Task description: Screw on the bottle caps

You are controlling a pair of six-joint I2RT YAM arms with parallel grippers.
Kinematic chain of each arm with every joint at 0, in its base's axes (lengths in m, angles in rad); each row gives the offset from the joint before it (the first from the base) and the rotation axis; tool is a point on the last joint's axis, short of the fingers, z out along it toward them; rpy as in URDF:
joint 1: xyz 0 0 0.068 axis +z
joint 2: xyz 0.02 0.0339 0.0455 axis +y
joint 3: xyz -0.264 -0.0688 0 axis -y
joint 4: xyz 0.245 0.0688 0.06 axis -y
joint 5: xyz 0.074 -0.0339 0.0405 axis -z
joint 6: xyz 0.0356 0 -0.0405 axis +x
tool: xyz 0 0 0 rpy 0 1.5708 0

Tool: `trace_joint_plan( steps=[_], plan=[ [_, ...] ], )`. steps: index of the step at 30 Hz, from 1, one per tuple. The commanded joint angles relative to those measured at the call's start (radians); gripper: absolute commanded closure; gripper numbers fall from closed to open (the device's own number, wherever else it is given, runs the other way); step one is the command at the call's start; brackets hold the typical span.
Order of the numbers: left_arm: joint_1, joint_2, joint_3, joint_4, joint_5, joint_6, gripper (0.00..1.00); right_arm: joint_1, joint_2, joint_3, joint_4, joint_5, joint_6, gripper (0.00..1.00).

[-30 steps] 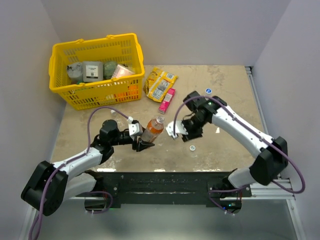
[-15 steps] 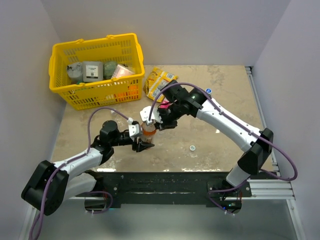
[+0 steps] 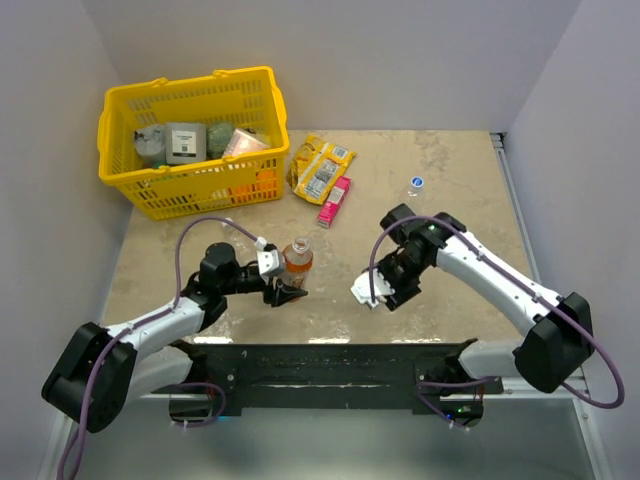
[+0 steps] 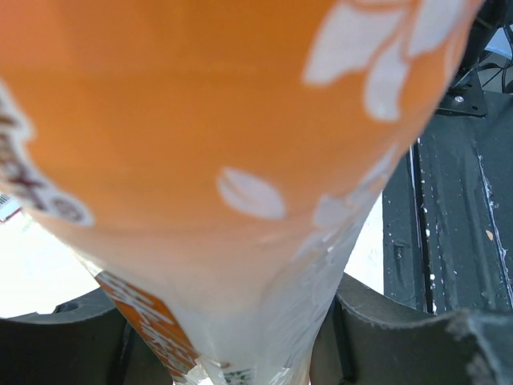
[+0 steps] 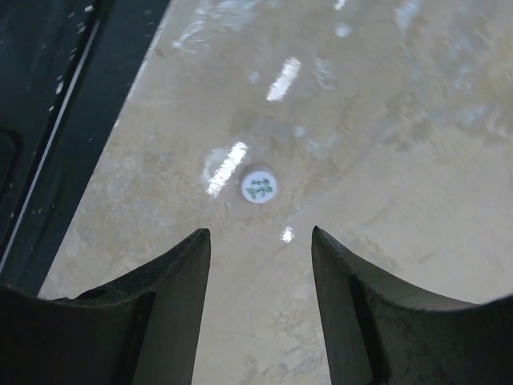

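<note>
Right wrist view: my right tool (image 5: pixel 260 237) hangs with its jaws wide apart and nothing between them, low over the surface (image 5: pixel 385 104). A white cap (image 5: pixel 258 186) lies flat just ahead of the fingertips, top up, touched by neither finger. In the top view that tool (image 3: pixel 368 293) sits near the front edge, well apart from the bottle.

My left tool (image 3: pixel 287 290) is clamped on the lower part of the orange bottle (image 3: pixel 297 258) and holds it upright, a little to the left of centre. The left wrist view is almost all orange label (image 4: pixel 200 120), with the dark fingers pressed against the bottle's clear base at the bottom. From above, the neck looks bare to me, though it is small in the frame.

Farther back lies a pink packet (image 3: pixel 335 200). Beyond it, to the right, a clear bottle stands with a blue cap (image 3: pixel 417 183) on it. The yellow basket (image 3: pixel 190 195) stands at the far left.

As I judge it, no cap is on the orange bottle yet. One bottle is held ready, and the white cap has yet to be picked up, carried over and screwed on. The blue cap is already on its bottle. I cannot make out a third cap or any other bottles for sure, but some of the job is left.
</note>
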State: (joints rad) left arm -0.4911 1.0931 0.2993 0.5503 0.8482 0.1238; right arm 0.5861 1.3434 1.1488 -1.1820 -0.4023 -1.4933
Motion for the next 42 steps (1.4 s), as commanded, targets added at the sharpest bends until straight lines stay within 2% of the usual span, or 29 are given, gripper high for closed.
trace_joint_plan(
  steps=[1, 10, 15, 20, 34, 42],
  plan=[
    [0.002, 0.011, 0.014, -0.003, -0.003, 0.016, 1.0, 0.035, -0.02, -0.112, 0.005, 0.043, -0.321, 0.43],
    [0.006, 0.028, 0.024, -0.027, -0.009, 0.023, 1.0, 0.038, 0.135, -0.156, 0.134, 0.085, -0.346, 0.43],
    [0.016, 0.04, 0.035, -0.041, -0.008, 0.028, 1.0, 0.038, 0.18, -0.184, 0.22, 0.111, -0.341, 0.48],
    [0.02, 0.048, 0.037, -0.043, -0.008, 0.027, 1.0, 0.038, 0.223, -0.185, 0.232, 0.126, -0.341, 0.53],
    [0.026, 0.068, 0.031, -0.032, -0.012, 0.031, 1.0, 0.029, 0.264, -0.21, 0.259, 0.16, -0.349, 0.54],
    [0.026, 0.074, 0.031, -0.02, -0.012, 0.03, 1.0, 0.027, 0.267, -0.224, 0.278, 0.172, -0.337, 0.62]
  ],
)
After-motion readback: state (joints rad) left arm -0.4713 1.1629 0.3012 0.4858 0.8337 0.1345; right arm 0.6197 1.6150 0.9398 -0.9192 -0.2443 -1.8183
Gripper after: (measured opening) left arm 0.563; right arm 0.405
